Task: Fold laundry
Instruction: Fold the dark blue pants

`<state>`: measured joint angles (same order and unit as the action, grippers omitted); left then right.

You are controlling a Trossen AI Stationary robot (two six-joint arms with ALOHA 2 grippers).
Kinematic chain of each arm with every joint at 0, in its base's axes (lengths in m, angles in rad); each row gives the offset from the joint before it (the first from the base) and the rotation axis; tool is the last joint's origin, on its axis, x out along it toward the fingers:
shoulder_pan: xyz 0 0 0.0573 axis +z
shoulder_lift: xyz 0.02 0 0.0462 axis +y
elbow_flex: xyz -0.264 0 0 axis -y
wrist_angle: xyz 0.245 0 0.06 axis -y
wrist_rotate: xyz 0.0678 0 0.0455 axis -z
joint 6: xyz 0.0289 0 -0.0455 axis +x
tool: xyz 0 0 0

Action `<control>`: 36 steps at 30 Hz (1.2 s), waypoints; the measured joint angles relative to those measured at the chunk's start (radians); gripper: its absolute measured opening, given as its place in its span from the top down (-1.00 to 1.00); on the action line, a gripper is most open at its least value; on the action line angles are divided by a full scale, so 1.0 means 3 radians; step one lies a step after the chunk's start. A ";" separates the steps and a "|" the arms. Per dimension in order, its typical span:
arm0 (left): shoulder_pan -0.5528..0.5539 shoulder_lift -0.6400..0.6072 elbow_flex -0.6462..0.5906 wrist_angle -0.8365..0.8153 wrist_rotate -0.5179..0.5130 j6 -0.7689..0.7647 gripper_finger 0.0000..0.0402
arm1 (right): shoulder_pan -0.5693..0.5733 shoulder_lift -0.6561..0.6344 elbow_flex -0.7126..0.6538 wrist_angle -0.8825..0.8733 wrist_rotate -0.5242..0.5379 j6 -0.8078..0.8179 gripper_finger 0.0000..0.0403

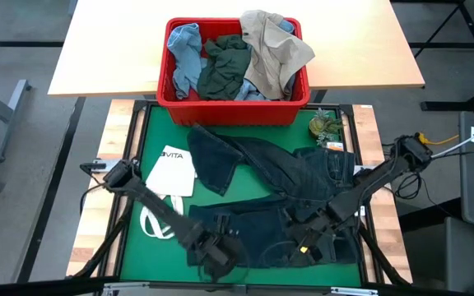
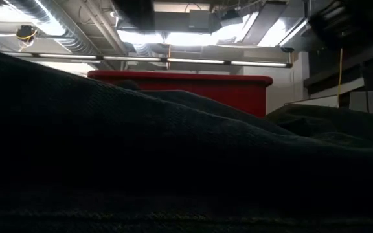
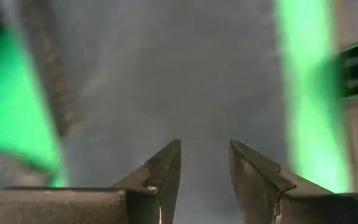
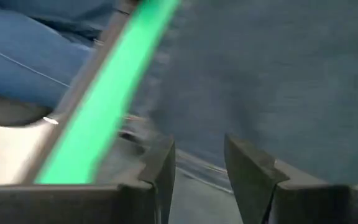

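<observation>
Well, folding barely begun.
Both pincers, left (image 1: 215, 256) and right (image 1: 309, 238), gape released over the unfolded jeans (image 1: 286, 181); the bin (image 1: 171, 90) holds more laundry.

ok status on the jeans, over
Left gripper and right gripper both open, low over the jeans. Jeans spread on the green mat, unfolded. White tote bag beside them.

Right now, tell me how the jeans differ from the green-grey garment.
The jeans lie spread over the green mat; the green-grey garment sits bunched in the red bin. The jeans are dark navy and show far more cloth; the green-grey garment shows only a small heap. Both grippers, left and right, are over the jeans; none is near the green-grey garment. Both are unfolded cloth.
</observation>
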<state>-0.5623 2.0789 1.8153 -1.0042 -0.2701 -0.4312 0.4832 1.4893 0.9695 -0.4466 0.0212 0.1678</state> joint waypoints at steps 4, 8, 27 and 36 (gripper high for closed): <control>0.0286 0.0000 0.0000 -0.0589 0.0008 0.0108 0.36 | -0.0178 -0.0001 0.0000 -0.0148 0.0071 -0.0241 0.31; 0.0482 -0.0040 -0.0013 -0.1150 0.0041 0.0271 0.36 | -0.0373 0.0005 0.0000 -0.0246 0.0069 -0.0425 0.31; 0.0934 -0.1575 -0.2026 0.0495 0.0830 0.0501 0.36 | -0.0587 -0.0015 0.0000 -0.0465 0.0184 -0.0757 0.31; 0.1005 -0.1541 -0.2603 0.1021 0.1184 0.0510 0.36 | -0.0588 -0.0013 0.0000 -0.0535 0.0272 -0.0755 0.31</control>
<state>-0.2608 1.6165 1.0342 -0.6980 0.0850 -0.2781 0.3069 1.4855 0.9695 -0.6072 0.1028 -0.0588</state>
